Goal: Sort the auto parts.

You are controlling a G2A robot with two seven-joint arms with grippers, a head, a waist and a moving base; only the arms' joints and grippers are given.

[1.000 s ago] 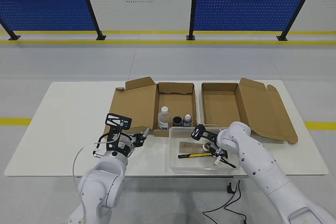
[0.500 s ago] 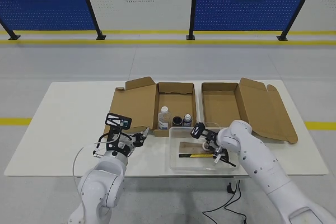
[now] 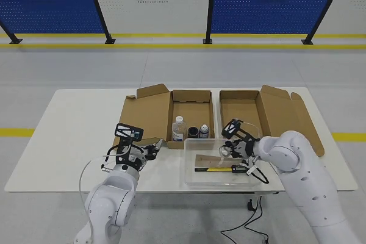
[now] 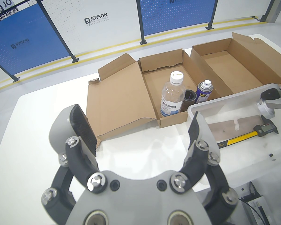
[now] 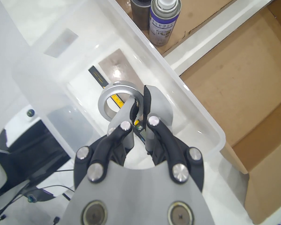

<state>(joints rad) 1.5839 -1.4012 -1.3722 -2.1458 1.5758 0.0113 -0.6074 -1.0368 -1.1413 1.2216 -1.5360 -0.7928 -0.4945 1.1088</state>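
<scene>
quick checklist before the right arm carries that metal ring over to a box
1. Grip on metal ring: ok, right gripper shut on its rim.
2. Ring off the clear bin floor: ok, caliper lies beneath it.
3. Grip firm enough for travel: cannot tell, only one edge is pinched.
4. Room in right box: ok, its visible floor is bare.
5. Path clear of left gripper: ok, open, by the left box flap.

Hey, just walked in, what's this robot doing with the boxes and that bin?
The right gripper is shut on a metal ring, holding it above the clear bin, where a caliper lies. The left gripper hangs open over the table near the cardboard box holding a bottle, a black cylinder and a spray can.
</scene>
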